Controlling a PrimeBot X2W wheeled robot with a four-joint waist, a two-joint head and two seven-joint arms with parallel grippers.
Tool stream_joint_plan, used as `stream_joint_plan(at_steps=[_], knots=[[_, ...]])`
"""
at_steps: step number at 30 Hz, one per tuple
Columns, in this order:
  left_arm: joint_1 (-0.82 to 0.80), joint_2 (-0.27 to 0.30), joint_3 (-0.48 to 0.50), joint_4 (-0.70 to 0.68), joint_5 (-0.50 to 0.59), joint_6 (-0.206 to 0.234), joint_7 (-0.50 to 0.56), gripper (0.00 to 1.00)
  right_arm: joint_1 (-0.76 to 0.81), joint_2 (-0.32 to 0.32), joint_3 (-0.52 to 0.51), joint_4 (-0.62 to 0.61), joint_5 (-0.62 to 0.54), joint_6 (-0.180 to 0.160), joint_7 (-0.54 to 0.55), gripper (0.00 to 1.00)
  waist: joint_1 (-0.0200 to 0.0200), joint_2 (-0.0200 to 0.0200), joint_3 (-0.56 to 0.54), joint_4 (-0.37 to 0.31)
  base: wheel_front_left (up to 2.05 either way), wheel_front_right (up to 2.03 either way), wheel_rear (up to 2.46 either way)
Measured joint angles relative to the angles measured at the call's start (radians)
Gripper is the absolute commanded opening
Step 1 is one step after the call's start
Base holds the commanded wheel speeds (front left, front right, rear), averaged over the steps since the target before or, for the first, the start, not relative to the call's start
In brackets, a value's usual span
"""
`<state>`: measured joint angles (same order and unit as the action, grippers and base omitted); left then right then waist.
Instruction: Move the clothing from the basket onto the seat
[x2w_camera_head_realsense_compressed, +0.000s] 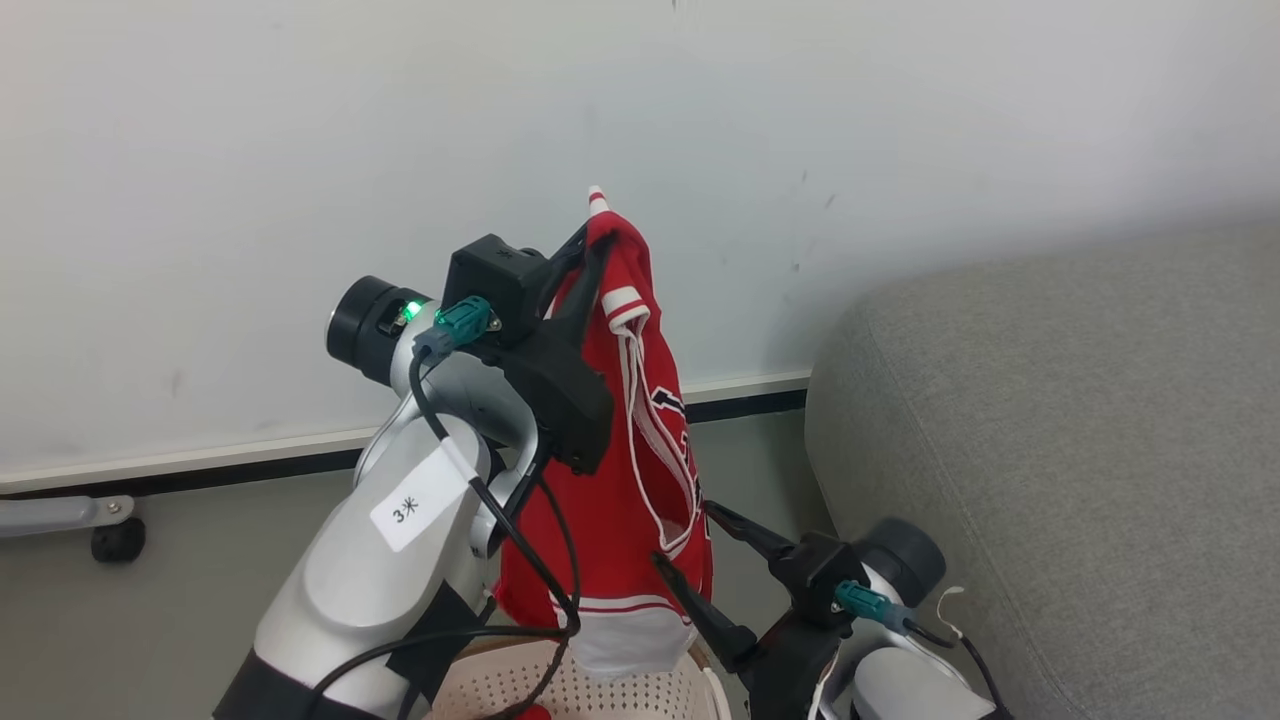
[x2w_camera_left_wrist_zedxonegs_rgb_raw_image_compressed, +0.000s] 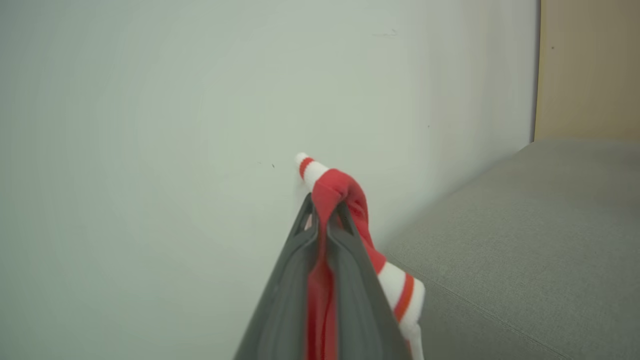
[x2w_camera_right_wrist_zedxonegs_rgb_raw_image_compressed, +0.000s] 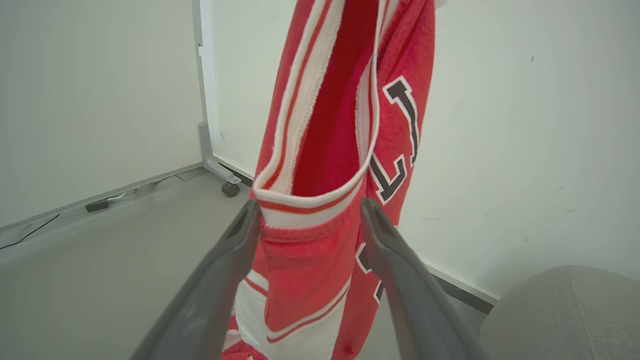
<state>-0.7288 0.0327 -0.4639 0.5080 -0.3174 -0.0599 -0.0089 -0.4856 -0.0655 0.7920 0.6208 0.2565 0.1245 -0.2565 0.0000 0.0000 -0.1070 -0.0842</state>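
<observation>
A red garment of the clothing (x2w_camera_head_realsense_compressed: 640, 470), with white stripe trim and dark letters, hangs from my raised left gripper (x2w_camera_head_realsense_compressed: 597, 238), which is shut on its top edge. The left wrist view shows that left gripper (x2w_camera_left_wrist_zedxonegs_rgb_raw_image_compressed: 326, 206) pinching the red fabric (x2w_camera_left_wrist_zedxonegs_rgb_raw_image_compressed: 345, 192) in front of the wall. My right gripper (x2w_camera_head_realsense_compressed: 688, 537) stands open low down, its fingers on either side of the hanging garment. In the right wrist view the right gripper (x2w_camera_right_wrist_zedxonegs_rgb_raw_image_compressed: 310, 205) straddles the clothing (x2w_camera_right_wrist_zedxonegs_rgb_raw_image_compressed: 345, 100). The garment's hem dangles just over the basket (x2w_camera_head_realsense_compressed: 610, 695). The grey seat (x2w_camera_head_realsense_compressed: 1050, 450) lies to the right.
A white wall stands close behind the garment. A grey frame leg with a black caster (x2w_camera_head_realsense_compressed: 118, 538) sits on the grey floor at the left, by the wall. A scrap of red fabric (x2w_camera_head_realsense_compressed: 535, 712) shows in the basket. The seat's corner (x2w_camera_right_wrist_zedxonegs_rgb_raw_image_compressed: 565, 310) is near my right gripper.
</observation>
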Motion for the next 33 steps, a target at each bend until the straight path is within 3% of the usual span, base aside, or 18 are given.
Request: stream_joint_plan(at_steps=[12, 13, 14, 17, 29, 31, 32, 33], knots=[[-0.002, 0.001, -0.098, -0.058, -0.065, 0.045, 0.039, 0.0, -0.085, 0.002, 0.014, 0.161, 0.05, 0.0, 0.0, 1.0, 0.0, 0.0, -0.015, 0.044, 0.0, 0.0, 0.0], [-0.002, 0.001, -0.104, -0.07, -0.069, 0.049, 0.043, 0.0, -0.095, 0.003, 0.011, 0.18, 0.053, 0.0, 0.0, 0.91, 0.0, 0.0, -0.014, 0.047, 0.0, 0.0, 0.0], [-0.002, 0.0, -0.105, -0.079, -0.074, 0.053, 0.043, 0.0, -0.104, 0.003, 0.007, 0.2, 0.053, 0.0, 0.0, 0.44, 0.0, 0.0, -0.013, 0.05, 0.0, 0.0, 0.0], [-0.002, 0.001, -0.104, -0.085, -0.096, 0.063, 0.044, 0.0, -0.132, 0.002, 0.009, 0.231, 0.07, 0.0, 0.0, 0.0, 0.0001, 0.0001, -0.009, 0.056, 0.0, 0.0, 0.0], [0.053, 0.011, -0.051, -0.066, -0.122, 0.106, 0.05, 0.01, -0.21, 0.003, 0.045, 0.225, 0.135, 0.0, 0.0, 0.0, 0.0002, 0.0, 0.0, 0.032, 0.0, 0.0, 0.0], [0.085, 0.026, -0.026, -0.051, -0.131, 0.114, 0.04, 0.39, -0.24, 0.003, 0.045, 0.223, 0.136, 0.0, 0.0, 0.0, 0.0001, 0.0, 0.0, 0.013, 0.0, 0.0, 0.0], [0.096, 0.029, -0.02, -0.043, -0.134, 0.119, 0.033, 0.95, -0.249, 0.002, 0.044, 0.219, 0.138, 0.0, 0.0, 0.0, 0.0001, 0.0001, 0.0, 0.006, 0.0, 0.0, 0.0], [0.11, 0.032, -0.012, -0.038, -0.139, 0.123, 0.03, 1.0, -0.256, 0.0, 0.044, 0.214, 0.14, 0.0, 0.0, 0.0, 0.0001, 0.0, 0.0, -0.002, 0.0, 0.0, 0.0]])
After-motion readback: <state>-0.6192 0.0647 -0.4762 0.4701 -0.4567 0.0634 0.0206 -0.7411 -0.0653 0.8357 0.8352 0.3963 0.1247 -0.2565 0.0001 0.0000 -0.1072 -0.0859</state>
